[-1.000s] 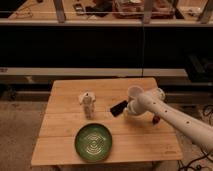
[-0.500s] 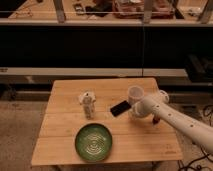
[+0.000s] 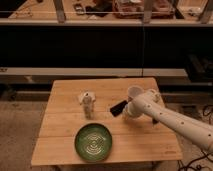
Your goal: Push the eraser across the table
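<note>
Nearest to the camera, a green plate point(image 3: 93, 142) with pale concentric rings lies flat on the front part of the table point(image 3: 60, 135), a light wooden rectangle with a planked top. Beyond the plate, toward the left middle of the tabletop, a small pale bottle-like object point(image 3: 88, 103) stands upright, just behind the plate's rim. To the right of it, near the table's centre-right, the eraser point(image 3: 118, 107) lies flat as a dark slab, set at a slant to the planks. A white robot arm point(image 3: 175, 120) comes in from the lower right edge and crosses the right side of the table, ending in a rounded white wrist just beside the eraser. The gripper point(image 3: 126, 111) sits at that end, right against the eraser's near right edge; whether it touches the slab cannot be told, and how wide the tool stands cannot be told either. Farther back, past the table's far edge, a dark shelf front runs across the whole width. Above it, a top ledge carries an assortment of blurred items.
</note>
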Robot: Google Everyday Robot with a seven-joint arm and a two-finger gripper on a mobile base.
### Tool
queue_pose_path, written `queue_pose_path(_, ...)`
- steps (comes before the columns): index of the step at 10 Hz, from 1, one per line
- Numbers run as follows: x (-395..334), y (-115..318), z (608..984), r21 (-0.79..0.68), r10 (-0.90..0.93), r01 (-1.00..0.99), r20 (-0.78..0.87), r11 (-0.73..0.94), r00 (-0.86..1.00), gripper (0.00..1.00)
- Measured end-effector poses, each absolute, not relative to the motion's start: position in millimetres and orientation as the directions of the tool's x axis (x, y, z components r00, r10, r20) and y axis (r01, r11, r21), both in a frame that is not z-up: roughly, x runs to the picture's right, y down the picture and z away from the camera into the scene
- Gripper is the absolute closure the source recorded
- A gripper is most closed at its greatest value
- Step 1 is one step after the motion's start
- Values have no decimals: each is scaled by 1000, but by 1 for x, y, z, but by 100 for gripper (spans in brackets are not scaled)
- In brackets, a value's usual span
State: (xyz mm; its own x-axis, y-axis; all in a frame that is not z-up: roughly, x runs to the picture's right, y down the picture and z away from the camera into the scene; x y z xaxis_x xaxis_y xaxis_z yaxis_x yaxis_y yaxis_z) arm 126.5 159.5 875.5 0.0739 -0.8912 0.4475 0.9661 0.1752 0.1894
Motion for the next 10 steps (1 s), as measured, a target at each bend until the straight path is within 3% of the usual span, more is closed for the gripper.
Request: queue_pose_path(10, 105, 122, 917, 199, -910, 972, 413, 122, 30, 100)
